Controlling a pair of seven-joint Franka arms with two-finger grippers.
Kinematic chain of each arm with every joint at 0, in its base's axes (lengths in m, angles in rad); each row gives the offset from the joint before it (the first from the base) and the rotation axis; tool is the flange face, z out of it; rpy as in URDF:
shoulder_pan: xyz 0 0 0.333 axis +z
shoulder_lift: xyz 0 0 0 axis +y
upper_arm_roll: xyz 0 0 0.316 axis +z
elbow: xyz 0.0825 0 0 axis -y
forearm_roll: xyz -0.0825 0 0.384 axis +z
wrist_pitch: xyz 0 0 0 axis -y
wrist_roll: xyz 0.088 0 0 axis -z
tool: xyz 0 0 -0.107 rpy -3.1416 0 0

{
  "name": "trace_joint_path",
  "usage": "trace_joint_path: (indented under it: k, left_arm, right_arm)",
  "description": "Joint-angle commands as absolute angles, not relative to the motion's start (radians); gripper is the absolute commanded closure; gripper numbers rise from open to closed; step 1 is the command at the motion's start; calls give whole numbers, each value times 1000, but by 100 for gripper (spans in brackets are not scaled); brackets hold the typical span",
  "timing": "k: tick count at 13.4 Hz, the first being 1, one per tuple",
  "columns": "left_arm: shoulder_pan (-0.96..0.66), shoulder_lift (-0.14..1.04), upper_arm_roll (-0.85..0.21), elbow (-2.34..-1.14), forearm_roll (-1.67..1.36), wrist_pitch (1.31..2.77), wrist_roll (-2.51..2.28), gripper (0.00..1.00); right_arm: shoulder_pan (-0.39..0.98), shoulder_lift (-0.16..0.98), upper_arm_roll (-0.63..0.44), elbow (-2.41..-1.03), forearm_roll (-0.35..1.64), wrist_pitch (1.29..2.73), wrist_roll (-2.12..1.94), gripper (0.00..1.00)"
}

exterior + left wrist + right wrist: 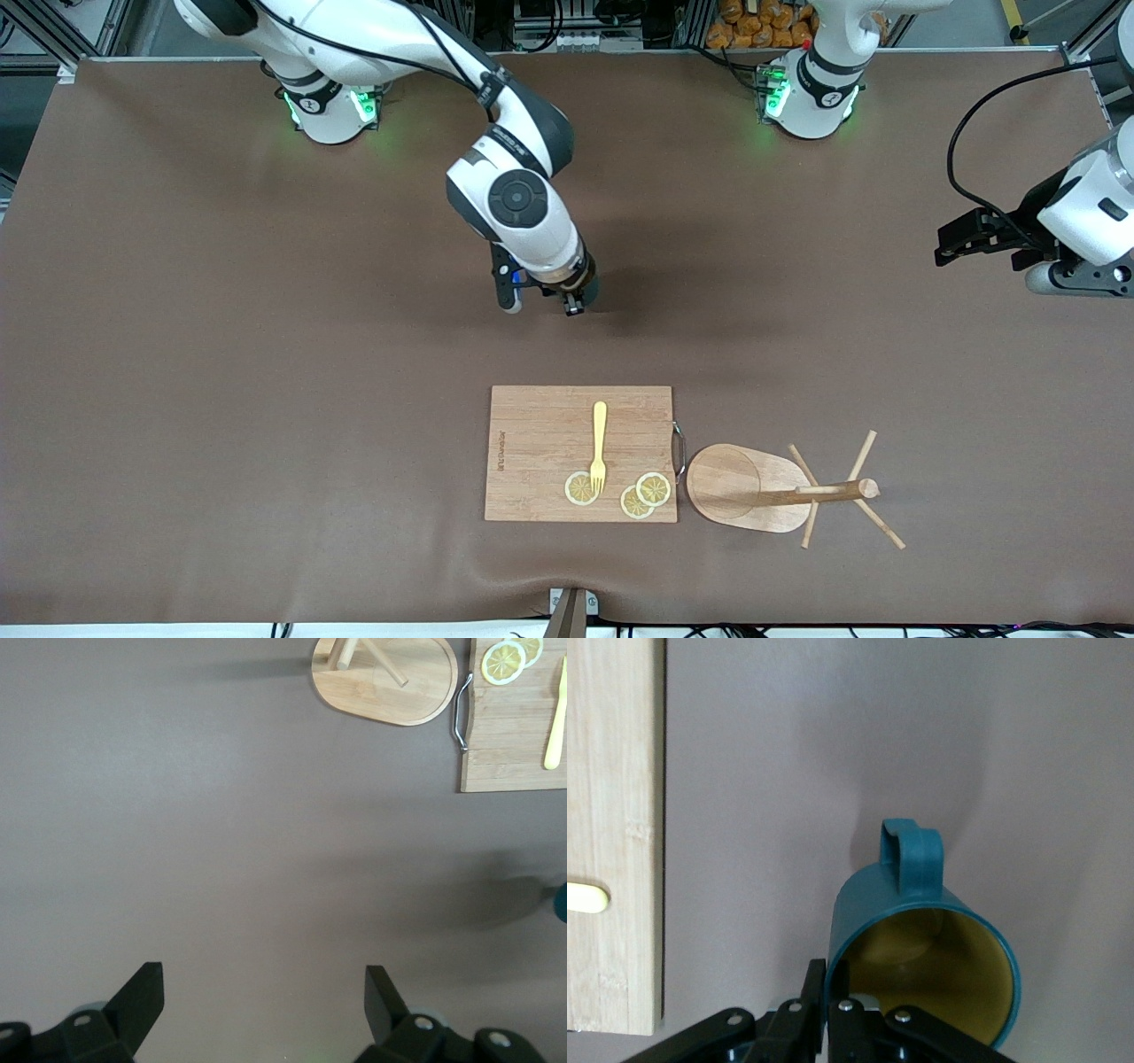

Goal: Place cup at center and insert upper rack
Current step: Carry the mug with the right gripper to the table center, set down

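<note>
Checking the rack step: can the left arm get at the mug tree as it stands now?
Probably yes. The left gripper hangs open over bare table, and the mug tree stands upright beside the cutting board, with nothing between them.

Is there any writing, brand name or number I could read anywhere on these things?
Cutting board: a small dark mark printed along its edge toward the right arm's end, too small to read.
Right arm's joint cover: a faint brand mark, too blurred to read.
Cup in the right claw: no lettering shows on the visible side.
Nothing else carries text.
</note>
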State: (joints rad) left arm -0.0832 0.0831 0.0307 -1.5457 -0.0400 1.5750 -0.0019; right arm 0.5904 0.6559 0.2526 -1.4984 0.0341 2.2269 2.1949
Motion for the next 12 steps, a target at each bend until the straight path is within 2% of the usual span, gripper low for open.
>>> trace_joint_path:
  k: [1, 6, 12]
  left_arm:
    - [-84, 92, 28, -1539, -55, 1578, -8, 0]
    - [-86, 81, 26, -1549, -57, 1566, -8, 0]
    - [-86, 66, 26, -1555, -57, 1565, -9, 0]
  right_arm:
    - [623, 696, 242, -1454, 9, 2252, 2296, 100]
    - [687, 739, 239, -1454, 9, 2287, 2316, 100]
    - [693, 759, 235, -1457, 9, 2289, 2316, 100]
